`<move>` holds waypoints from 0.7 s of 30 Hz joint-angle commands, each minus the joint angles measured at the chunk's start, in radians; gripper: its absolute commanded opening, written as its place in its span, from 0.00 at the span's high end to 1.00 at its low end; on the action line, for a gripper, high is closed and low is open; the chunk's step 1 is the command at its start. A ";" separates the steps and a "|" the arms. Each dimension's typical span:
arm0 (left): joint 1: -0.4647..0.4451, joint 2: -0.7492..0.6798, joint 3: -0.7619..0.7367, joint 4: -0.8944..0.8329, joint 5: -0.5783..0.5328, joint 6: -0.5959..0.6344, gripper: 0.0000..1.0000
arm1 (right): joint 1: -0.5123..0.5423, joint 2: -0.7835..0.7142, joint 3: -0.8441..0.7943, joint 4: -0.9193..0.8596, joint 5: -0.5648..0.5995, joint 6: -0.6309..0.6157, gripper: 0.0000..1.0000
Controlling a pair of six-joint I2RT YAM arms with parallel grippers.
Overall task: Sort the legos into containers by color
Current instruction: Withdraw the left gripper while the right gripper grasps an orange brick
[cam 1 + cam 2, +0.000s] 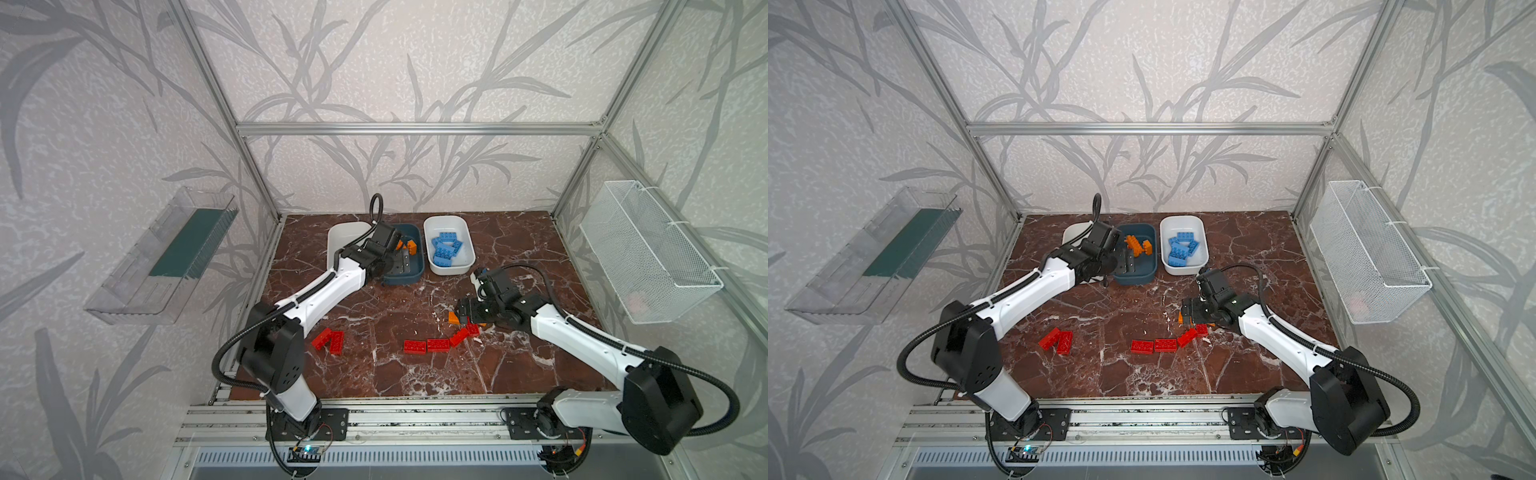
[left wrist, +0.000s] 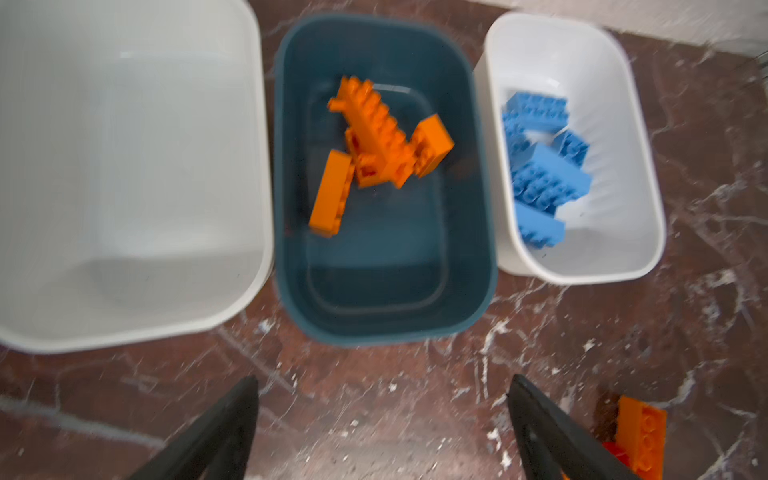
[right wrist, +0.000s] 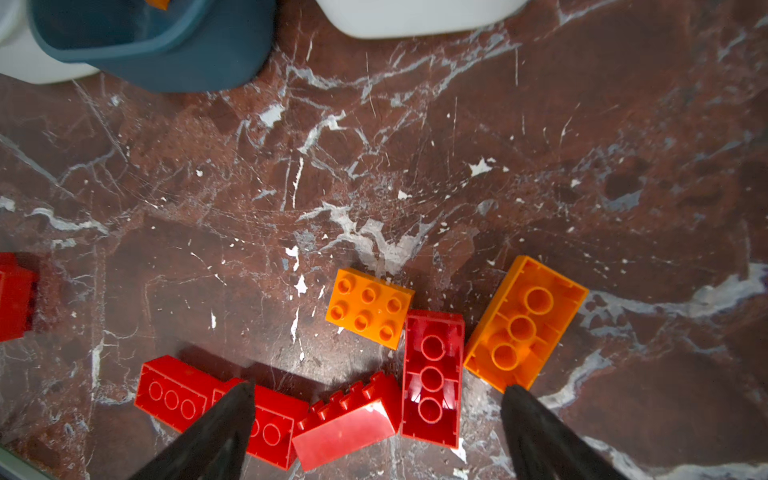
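Observation:
Three containers stand at the back: an empty white tub (image 2: 124, 166), a teal tub (image 1: 409, 276) holding orange legos (image 2: 374, 137), and a white tub (image 1: 451, 270) holding blue legos (image 1: 446, 249). My left gripper (image 2: 382, 386) hangs open and empty over the teal tub's near end (image 1: 1127, 264). Red legos lie on the marble: a pair (image 1: 330, 340) at the left and a row (image 1: 426, 345) in the middle. My right gripper (image 3: 376, 390) is open just above that row's right end, beside two orange legos (image 3: 370, 307) (image 3: 525, 322) and an upside-down red one (image 3: 432, 378).
A clear plastic tray (image 1: 162, 257) hangs on the left wall and a white wire mesh basket (image 1: 648, 249) on the right wall. Aluminium frame posts bound the marble table (image 1: 374, 299). The left arm covers most of the empty white tub in both top views.

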State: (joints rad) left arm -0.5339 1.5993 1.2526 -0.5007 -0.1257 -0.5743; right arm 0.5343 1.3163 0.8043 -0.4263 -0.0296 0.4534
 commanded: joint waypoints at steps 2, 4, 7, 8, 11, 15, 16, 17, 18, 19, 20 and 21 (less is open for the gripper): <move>-0.033 -0.135 -0.202 0.071 -0.076 -0.074 0.08 | -0.009 0.008 -0.001 -0.044 0.144 0.024 0.11; -0.059 -0.194 -0.270 0.065 -0.095 -0.086 0.08 | -0.024 0.013 -0.001 -0.058 0.179 0.031 0.13; -0.096 -0.279 -0.360 0.058 -0.120 -0.112 0.08 | -0.050 0.028 -0.007 -0.046 0.192 0.035 0.13; -0.106 -0.311 -0.389 0.062 -0.127 -0.120 0.08 | -0.056 0.038 -0.008 -0.041 0.193 0.035 0.13; -0.130 -0.409 -0.472 0.071 -0.138 -0.138 0.07 | -0.070 0.071 -0.008 -0.031 0.194 0.061 0.19; -0.138 -0.535 -0.547 0.075 -0.141 -0.139 0.06 | -0.090 0.112 -0.011 -0.010 0.183 0.077 0.21; -0.138 -0.558 -0.558 0.072 -0.145 -0.139 0.05 | -0.095 0.121 -0.010 -0.004 0.179 0.080 0.21; -0.138 -0.580 -0.567 0.069 -0.147 -0.137 0.05 | -0.101 0.132 -0.008 0.003 0.175 0.083 0.23; -0.139 -0.596 -0.571 0.063 -0.152 -0.139 0.05 | -0.107 0.140 -0.007 0.009 0.172 0.088 0.24; -0.139 -0.609 -0.571 0.055 -0.158 -0.138 0.05 | -0.115 0.147 -0.007 0.020 0.164 0.092 0.25; -0.138 -0.616 -0.572 0.048 -0.162 -0.139 0.05 | -0.121 0.156 -0.009 0.032 0.153 0.096 0.25; -0.139 -0.619 -0.574 0.040 -0.167 -0.139 0.05 | -0.131 0.168 -0.010 0.043 0.139 0.100 0.26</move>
State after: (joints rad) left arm -0.6685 1.0008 0.6891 -0.4423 -0.2470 -0.6945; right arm 0.4229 1.4628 0.8028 -0.4183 0.1287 0.5297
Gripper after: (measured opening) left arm 0.952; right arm 0.744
